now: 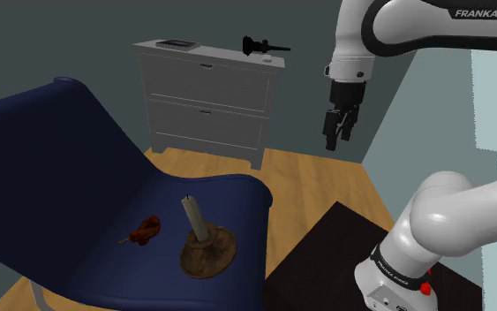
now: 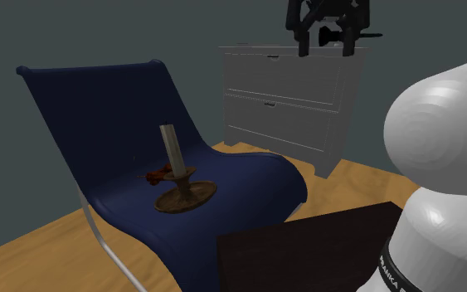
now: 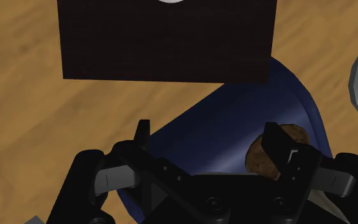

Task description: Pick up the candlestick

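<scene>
the candlestick stands on its round brown base in the low dip of the dark blue chair, between the seat's side edges and nearer its foot edge than the tall back. a grey stem rises from the base; whether it carries a candle is hard to make out. a small reddish-brown thing lies just beside the base on the backrest side, too small to identify, and whether it touches the base cannot be told. the gripper hangs high, well apart from the candlestick. its fingers stand wide apart with nothing between them. in the second exterior view the top edge cuts off the gripper's upper part, in front of the grey dresser. in the wrist view one finger hides part of the candlestick's base. a black object on the dresser's top is unclear.
</scene>
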Action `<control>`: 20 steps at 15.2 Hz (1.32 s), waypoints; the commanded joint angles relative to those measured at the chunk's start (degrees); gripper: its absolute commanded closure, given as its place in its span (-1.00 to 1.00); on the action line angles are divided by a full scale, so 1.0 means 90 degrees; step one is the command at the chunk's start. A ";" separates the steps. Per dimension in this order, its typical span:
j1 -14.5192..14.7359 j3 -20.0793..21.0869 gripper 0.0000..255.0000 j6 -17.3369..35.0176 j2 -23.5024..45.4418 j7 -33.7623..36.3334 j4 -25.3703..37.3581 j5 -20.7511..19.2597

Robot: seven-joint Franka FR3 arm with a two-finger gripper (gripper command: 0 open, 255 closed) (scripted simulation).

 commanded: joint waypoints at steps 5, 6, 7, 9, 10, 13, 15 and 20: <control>0.0136 0.0523 -1.00 0.0537 0.0665 0.0569 0.0152 0.0304; 0.0162 0.0651 -1.00 0.0668 0.0849 0.0709 0.0211 0.0363; 0.0187 0.0777 -1.00 0.0798 0.1041 0.0850 0.0280 0.0414; 0.0228 0.1022 -1.00 0.1048 0.1442 0.1134 0.0443 0.0491; 0.0246 0.1141 -1.00 0.1169 0.1652 0.1277 0.0537 0.0516; 0.0283 0.1489 -1.00 0.1507 0.2313 0.1717 0.0869 0.0533; 0.0299 0.1709 -1.00 0.1707 0.2779 0.2021 0.1132 0.0492; 0.0363 0.2185 -1.00 0.2098 0.4028 0.2835 0.1934 0.0194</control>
